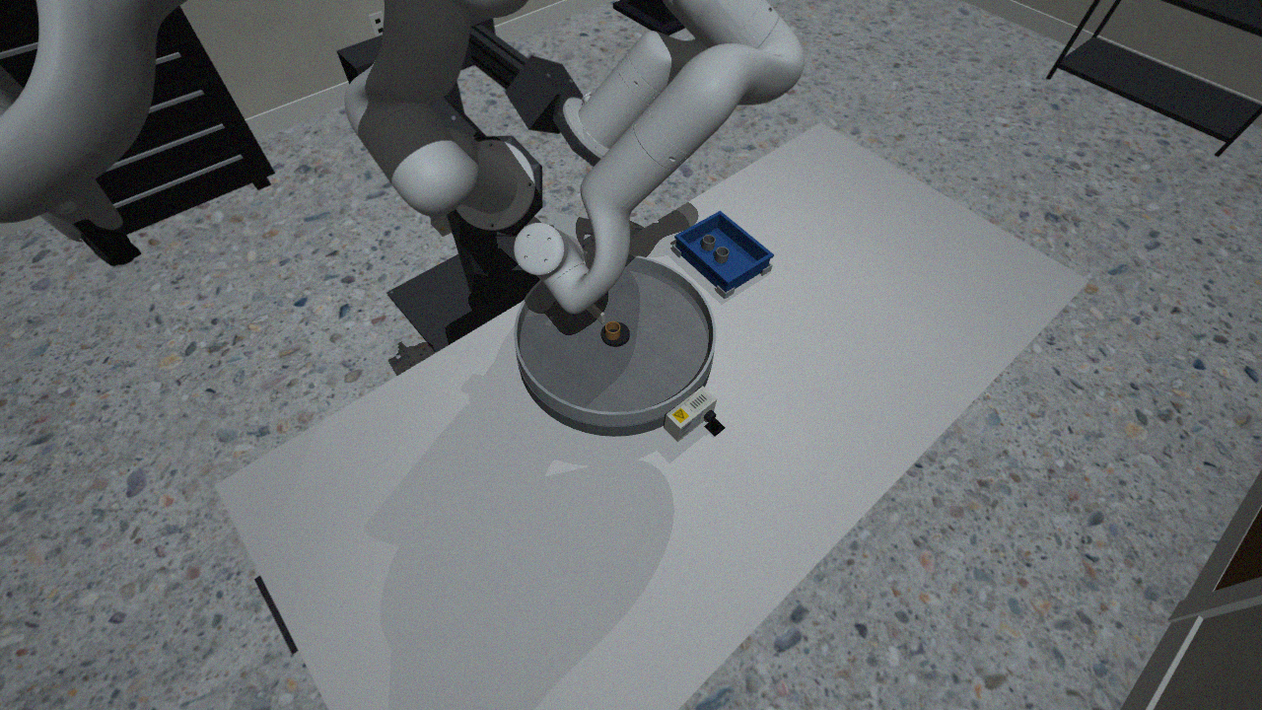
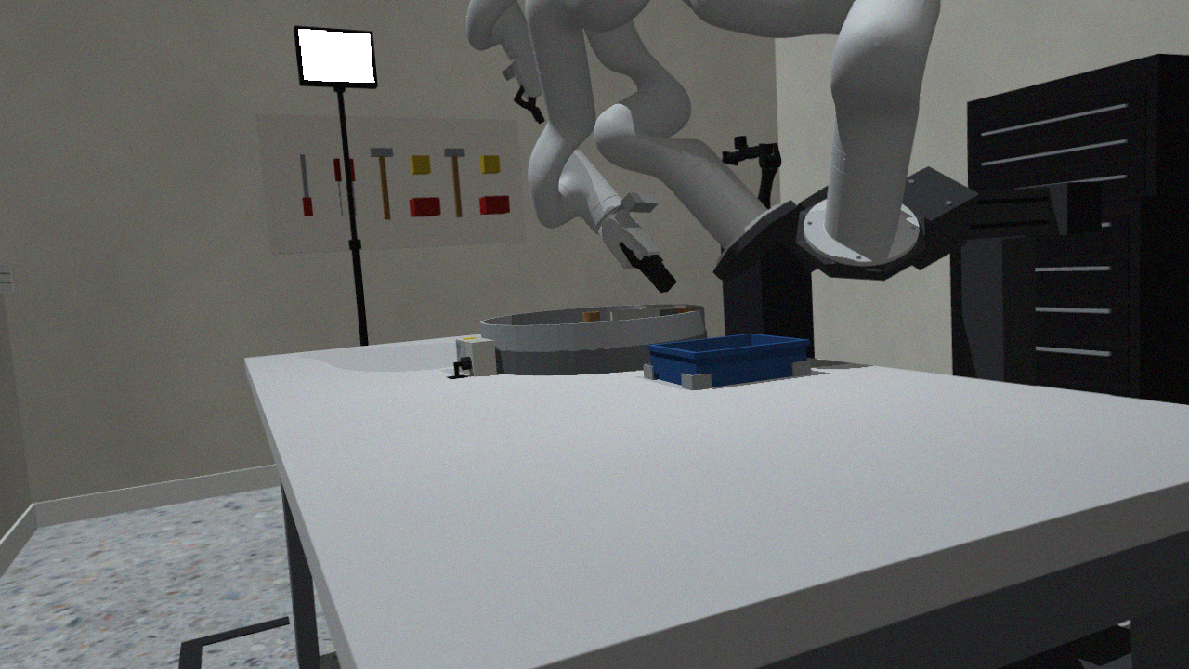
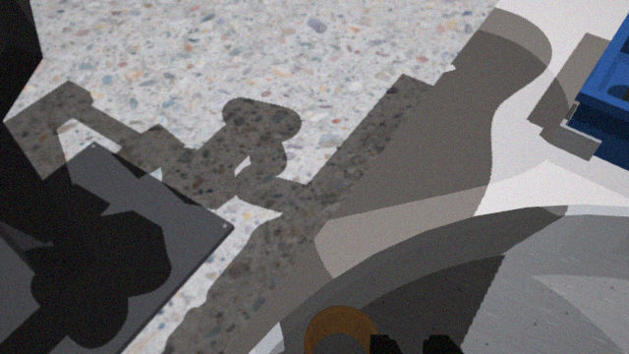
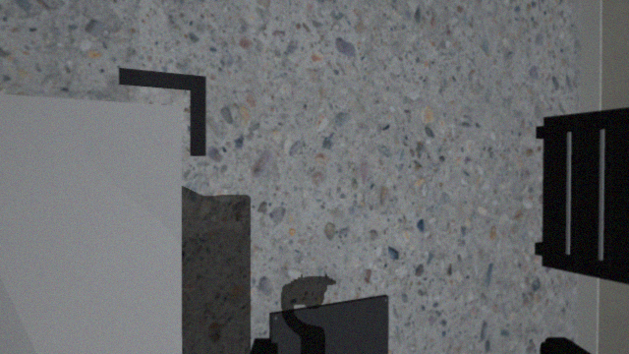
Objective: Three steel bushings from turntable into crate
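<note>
Two grey steel bushings stand inside the blue crate. The crate sits level between its corner guides. On the grey turntable, an orange bushing stands at the hub; another orange bushing shows near the back wall. I cannot make out steel bushings on it; my left arm hides part. My left gripper is nearly shut and empty, above the turntable's back side. My right gripper is open and empty, high beyond the table's far end.
A pale control box with a warning label stands against the turntable's front rim. The raised turntable wall stands between the hub and the crate. A black drawer cabinet stands beyond the table near my right arm.
</note>
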`<action>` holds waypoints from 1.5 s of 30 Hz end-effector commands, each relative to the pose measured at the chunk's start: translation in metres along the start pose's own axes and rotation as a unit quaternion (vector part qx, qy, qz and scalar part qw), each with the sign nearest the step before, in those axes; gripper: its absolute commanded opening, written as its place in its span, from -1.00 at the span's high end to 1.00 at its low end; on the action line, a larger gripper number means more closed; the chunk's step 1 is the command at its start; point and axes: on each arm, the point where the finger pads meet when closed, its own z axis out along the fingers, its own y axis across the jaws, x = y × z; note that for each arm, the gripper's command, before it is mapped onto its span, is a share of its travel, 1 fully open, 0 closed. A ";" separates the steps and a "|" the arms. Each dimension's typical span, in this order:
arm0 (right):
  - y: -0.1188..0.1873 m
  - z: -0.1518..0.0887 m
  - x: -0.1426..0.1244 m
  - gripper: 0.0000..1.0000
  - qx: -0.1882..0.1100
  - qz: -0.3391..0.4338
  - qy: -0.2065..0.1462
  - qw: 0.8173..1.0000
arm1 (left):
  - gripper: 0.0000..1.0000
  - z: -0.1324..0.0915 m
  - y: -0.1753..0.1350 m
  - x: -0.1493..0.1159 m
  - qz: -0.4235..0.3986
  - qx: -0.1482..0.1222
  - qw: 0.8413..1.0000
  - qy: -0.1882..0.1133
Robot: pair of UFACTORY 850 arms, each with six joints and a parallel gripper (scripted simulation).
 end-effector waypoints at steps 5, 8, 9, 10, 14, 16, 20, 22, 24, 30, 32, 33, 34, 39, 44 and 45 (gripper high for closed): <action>0.000 -0.001 0.000 -1.00 0.000 0.000 0.001 1.000 | 0.77 -0.001 0.001 0.000 0.000 0.000 1.000 0.000; 0.000 -0.001 0.000 -1.00 0.000 0.000 0.001 1.000 | 0.77 -0.001 0.001 0.000 0.000 0.000 1.000 0.000; 0.000 -0.001 0.000 -1.00 0.000 0.000 0.001 1.000 | 0.77 -0.001 0.001 0.000 0.000 0.000 1.000 0.000; 0.000 -0.001 0.000 -1.00 0.000 0.000 0.001 1.000 | 0.77 -0.001 0.001 0.000 0.000 0.000 1.000 0.000; 0.000 -0.001 0.000 -1.00 0.000 0.000 0.001 1.000 | 0.77 0.000 0.001 -0.001 0.000 0.000 1.000 0.000; 0.000 -0.001 0.000 -1.00 0.000 0.000 0.001 1.000 | 0.77 0.006 0.001 -0.006 0.000 0.000 1.000 0.000; 0.000 -0.001 0.000 -1.00 0.000 0.000 0.001 1.000 | 0.77 0.016 0.001 -0.014 0.000 0.000 1.000 0.000; 0.000 -0.001 0.000 -1.00 0.000 0.000 0.001 1.000 | 0.77 0.016 0.001 -0.014 0.000 0.000 1.000 0.000; 0.000 -0.001 0.000 -1.00 0.000 0.000 0.001 1.000 | 0.77 0.016 0.001 -0.014 0.000 0.000 1.000 0.000; 0.000 -0.001 0.000 -1.00 0.000 0.000 0.001 1.000 | 0.77 0.016 0.001 -0.014 0.000 0.000 1.000 0.000; 0.000 -0.001 0.000 -1.00 0.000 0.000 0.001 1.000 | 0.77 0.016 0.001 -0.014 0.000 0.000 1.000 0.000; 0.000 -0.001 0.000 -1.00 0.000 0.000 0.001 1.000 | 0.77 0.016 0.001 -0.014 0.000 0.000 1.000 0.000; 0.000 -0.001 0.000 -1.00 0.000 0.000 0.001 1.000 | 0.77 0.017 0.001 -0.015 0.000 0.000 1.000 0.000; 0.000 -0.001 0.000 -1.00 0.000 0.000 0.001 1.000 | 0.77 0.022 0.001 -0.019 0.000 0.000 1.000 0.000; 0.000 -0.001 0.000 -1.00 0.000 0.000 0.001 1.000 | 0.77 0.023 0.001 -0.020 0.000 0.000 1.000 0.000; 0.000 -0.001 0.000 -1.00 0.000 0.000 0.001 1.000 | 0.77 0.023 0.001 -0.020 0.000 0.000 1.000 0.000</action>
